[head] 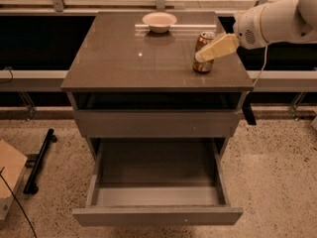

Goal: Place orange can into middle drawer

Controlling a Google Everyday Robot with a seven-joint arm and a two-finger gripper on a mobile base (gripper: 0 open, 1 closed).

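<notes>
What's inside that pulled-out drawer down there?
Only its bare grey floor shows in the middle drawer; the rear is shadowed. The orange can stands on the cabinet top, the gripper at it.

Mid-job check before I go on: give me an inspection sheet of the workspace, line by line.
Surface: cabinet top, brown and glossy, carrying two things.
Job's things: orange can upright near the top's right edge; middle drawer pulled open below, nothing in it.
Clutter: white bowl at the back of the top, apart from the can.
Grippers: claw reaching in from the right, overlapping the can in this view; grip not confirmed.
Cables: thin cable hanging from the arm; dark cable on the floor, left.
Surroundings: black bar and cardboard box on the speckled floor, left of the cabinet.
</notes>
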